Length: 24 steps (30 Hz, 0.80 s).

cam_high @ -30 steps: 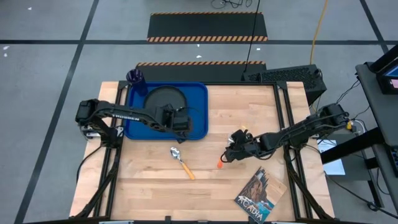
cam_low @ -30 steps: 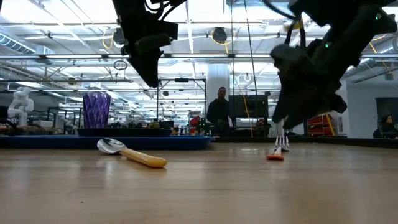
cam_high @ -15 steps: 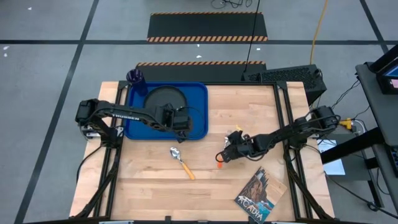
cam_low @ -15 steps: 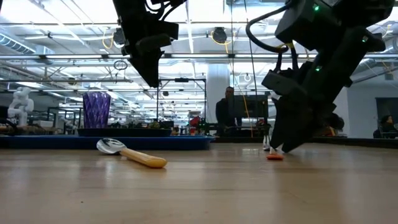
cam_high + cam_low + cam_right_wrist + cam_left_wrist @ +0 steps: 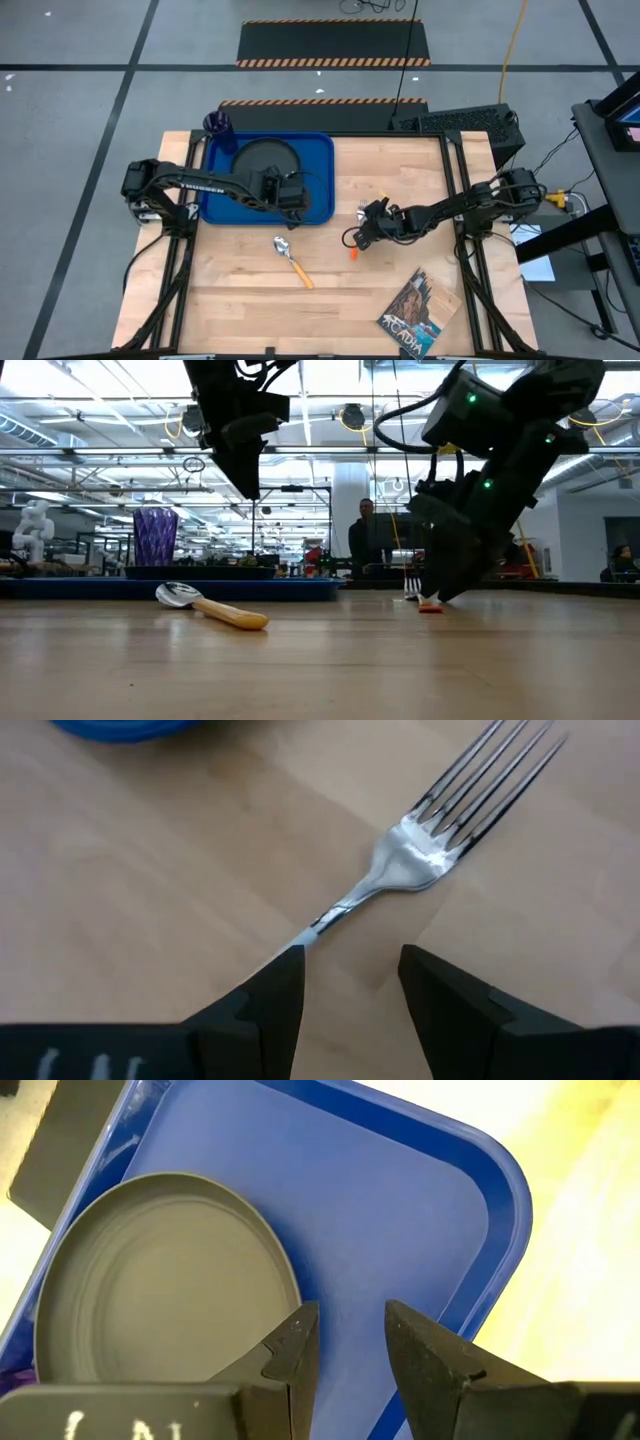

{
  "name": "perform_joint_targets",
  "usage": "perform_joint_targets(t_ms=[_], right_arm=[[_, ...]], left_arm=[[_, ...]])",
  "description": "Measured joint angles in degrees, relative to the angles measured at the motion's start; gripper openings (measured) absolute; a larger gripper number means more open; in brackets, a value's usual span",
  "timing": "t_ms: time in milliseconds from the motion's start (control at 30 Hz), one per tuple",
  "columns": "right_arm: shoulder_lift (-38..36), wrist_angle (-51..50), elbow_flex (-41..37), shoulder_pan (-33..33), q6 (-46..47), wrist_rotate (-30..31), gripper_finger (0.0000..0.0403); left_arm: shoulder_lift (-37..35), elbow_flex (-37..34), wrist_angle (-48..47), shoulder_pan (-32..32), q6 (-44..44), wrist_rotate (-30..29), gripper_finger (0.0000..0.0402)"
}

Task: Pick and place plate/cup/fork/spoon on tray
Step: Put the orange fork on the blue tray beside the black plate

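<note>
Blue tray [image 5: 318,180] from above: I see the black plate [image 5: 262,157] inside it, and the purple cup [image 5: 219,126] standing in its far corner. My left gripper [image 5: 291,200] hangs over the tray. The spoon [image 5: 292,259] lies on the wood. My right gripper [image 5: 364,235] sits over the fork [image 5: 355,255]. Down low, the fork [image 5: 428,605] touches the table under it. Left wrist: fingers [image 5: 297,1348] apart, holding nothing. Right wrist: fingers [image 5: 275,995] apart above the fork, not squeezing.
</note>
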Motion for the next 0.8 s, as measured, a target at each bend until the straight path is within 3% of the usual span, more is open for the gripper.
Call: perform_joint_targets(t_ms=[400, 800], right_arm=[[-1.5, 4.0, -0.1, -1.4, -0.4, -0.7, 0.0164], [2.8, 4.9, 0.1, -1.3, 0.9, 0.9, 0.0164]], left_arm=[[0.0, 0.0, 0.3, 0.0, 0.8, 0.0, 0.0120], [0.0, 0.0, 1.1, 0.0, 0.8, 0.0, 0.0120]])
